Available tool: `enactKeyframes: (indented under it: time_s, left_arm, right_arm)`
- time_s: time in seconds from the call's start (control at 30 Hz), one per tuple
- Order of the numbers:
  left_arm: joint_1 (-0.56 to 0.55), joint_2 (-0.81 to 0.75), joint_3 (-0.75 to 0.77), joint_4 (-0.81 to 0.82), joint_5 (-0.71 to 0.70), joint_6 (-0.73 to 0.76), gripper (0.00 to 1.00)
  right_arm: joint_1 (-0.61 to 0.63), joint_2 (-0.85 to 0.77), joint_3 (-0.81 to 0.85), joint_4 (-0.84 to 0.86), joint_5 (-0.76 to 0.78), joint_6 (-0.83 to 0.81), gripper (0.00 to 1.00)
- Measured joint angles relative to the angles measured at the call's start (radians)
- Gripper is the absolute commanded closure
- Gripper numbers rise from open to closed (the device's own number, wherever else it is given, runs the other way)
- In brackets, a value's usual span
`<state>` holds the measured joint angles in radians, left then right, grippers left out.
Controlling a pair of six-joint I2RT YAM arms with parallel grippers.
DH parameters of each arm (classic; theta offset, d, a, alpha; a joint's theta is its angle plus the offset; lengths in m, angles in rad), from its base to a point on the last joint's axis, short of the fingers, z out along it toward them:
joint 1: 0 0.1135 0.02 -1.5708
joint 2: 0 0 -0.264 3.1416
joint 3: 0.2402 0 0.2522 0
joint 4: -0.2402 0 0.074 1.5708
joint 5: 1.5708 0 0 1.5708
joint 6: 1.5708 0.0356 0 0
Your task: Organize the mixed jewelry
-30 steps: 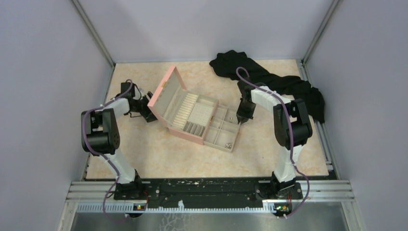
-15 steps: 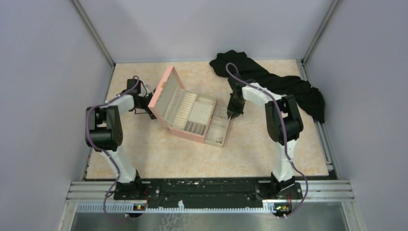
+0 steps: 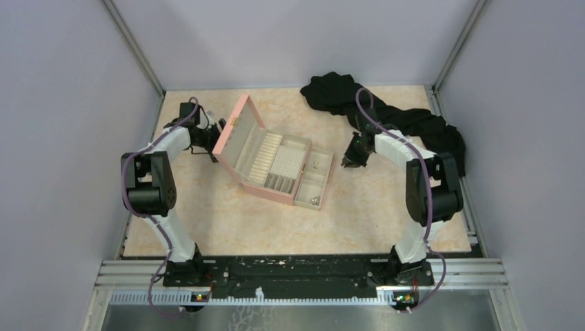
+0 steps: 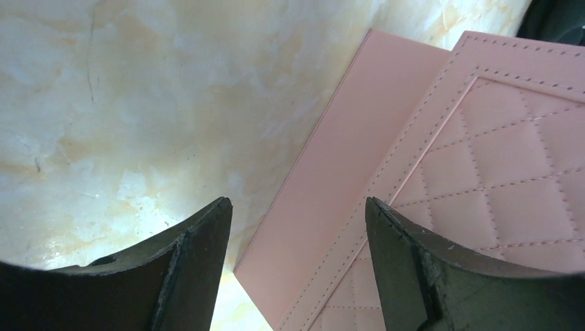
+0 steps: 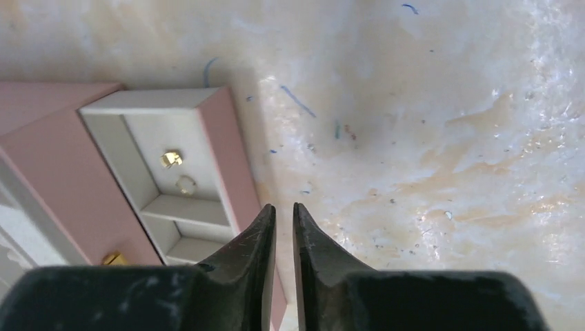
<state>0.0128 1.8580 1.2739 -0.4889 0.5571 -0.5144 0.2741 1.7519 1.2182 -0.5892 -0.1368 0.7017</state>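
Both left arm (image 3: pixel 172 141) and right arm (image 3: pixel 394 146) reach forward flanking pink box (image 3: pixel 231 131)

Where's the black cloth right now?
Top view: the black cloth lies bunched at the table's far right corner, beyond the right gripper and right of the open pink box.

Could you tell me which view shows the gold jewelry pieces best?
The right wrist view: the gold pieces lie close and distinct in one compartment. The top external view shows them only as specks; the left wrist view shows none.
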Motion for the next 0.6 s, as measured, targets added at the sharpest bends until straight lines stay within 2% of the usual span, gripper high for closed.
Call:
enactKeyframes:
  time_s: [0.07,0.27,0.6]
  left_arm:
    - [0.000,0.000,0.018,-0.013,-0.007,0.011,0.23]
    - [0.000,0.001,0.030,-0.032,-0.013,0.024,0.23]
    - [-0.005,0.009,0.030,-0.036,-0.009,0.038,0.23]
  right_arm:
    - [-0.023,0.000,-0.036,0.022,-0.002,0.021,0.96]
    - [0.002,0.063,-0.063,0.066,-0.052,0.061,0.97]
    - [0.088,0.226,0.072,0.157,-0.176,0.139,0.99]
